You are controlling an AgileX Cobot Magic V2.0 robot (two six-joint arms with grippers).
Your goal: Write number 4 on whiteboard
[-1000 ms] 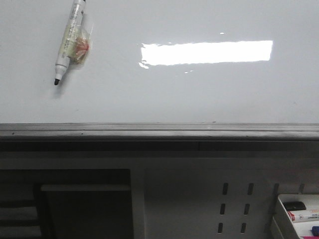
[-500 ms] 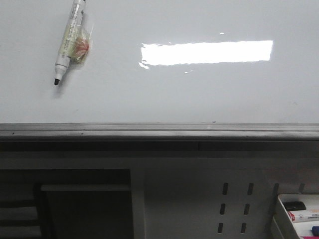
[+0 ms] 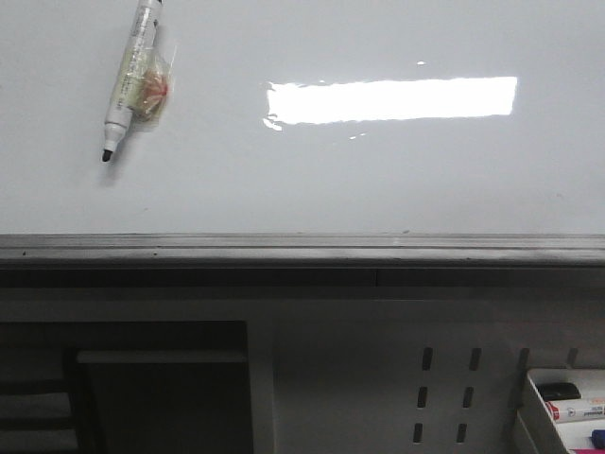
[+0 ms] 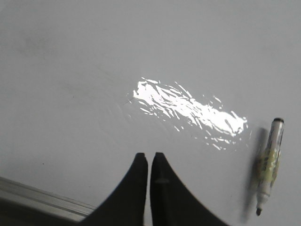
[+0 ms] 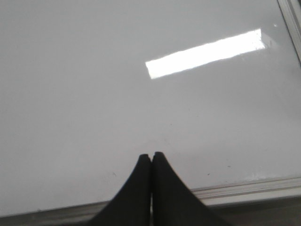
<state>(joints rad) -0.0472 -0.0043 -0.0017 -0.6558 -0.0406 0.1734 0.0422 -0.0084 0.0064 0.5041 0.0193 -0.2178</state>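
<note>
The whiteboard (image 3: 378,180) is seen lying flat and bare of any strokes, with a bright light reflection (image 3: 392,99) near its middle and a grey edge rail (image 3: 302,248) along its near side. A marker (image 3: 130,78), apparently wrapped in clear tape, is laid on its far left part. The left gripper (image 4: 145,156) and right gripper (image 5: 151,156) are held closed and empty above the board.

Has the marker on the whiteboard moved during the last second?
No. In the front view the marker lies at the same spot and tilt as before, equally far from the bright light reflection on the whiteboard.
</note>
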